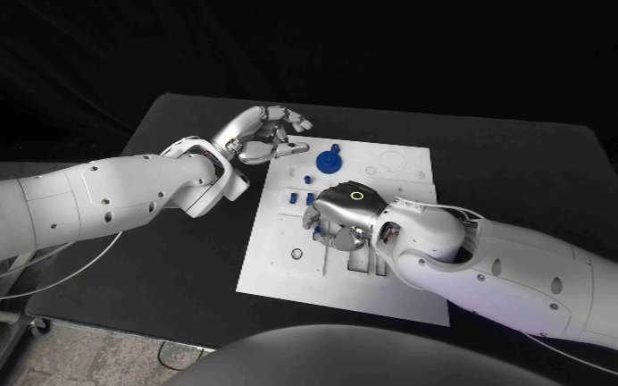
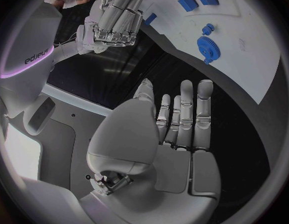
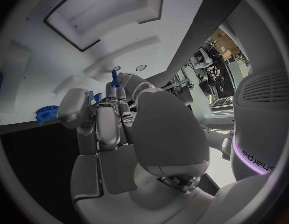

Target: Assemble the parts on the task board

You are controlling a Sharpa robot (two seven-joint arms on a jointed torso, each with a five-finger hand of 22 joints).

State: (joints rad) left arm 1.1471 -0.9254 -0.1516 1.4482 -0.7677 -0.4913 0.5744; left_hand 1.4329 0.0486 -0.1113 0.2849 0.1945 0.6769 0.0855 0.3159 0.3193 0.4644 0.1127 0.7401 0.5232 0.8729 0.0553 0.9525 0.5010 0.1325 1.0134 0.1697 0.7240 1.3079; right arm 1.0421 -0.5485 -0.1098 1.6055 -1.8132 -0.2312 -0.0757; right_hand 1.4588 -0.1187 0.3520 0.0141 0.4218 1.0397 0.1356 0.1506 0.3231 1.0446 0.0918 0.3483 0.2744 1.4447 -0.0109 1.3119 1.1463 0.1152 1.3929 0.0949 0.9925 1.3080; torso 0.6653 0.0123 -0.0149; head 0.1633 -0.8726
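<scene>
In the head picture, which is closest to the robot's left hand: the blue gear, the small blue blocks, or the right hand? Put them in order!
From the left hand:
1. Blue gear, just beside it on the white board.
2. Small blue blocks, mid-board, nearer the robot.
3. Right hand, nearer the robot still.

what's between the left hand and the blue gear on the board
Nothing: in the head view only bare white task board separates the left hand from the blue gear.

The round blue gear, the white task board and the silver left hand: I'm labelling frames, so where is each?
Round blue gear (image 1: 331,162), head view, its toothed face.
White task board (image 1: 290,274), head view, bare near-left part.
Silver left hand (image 1: 264,134), head view, its middle.
</scene>
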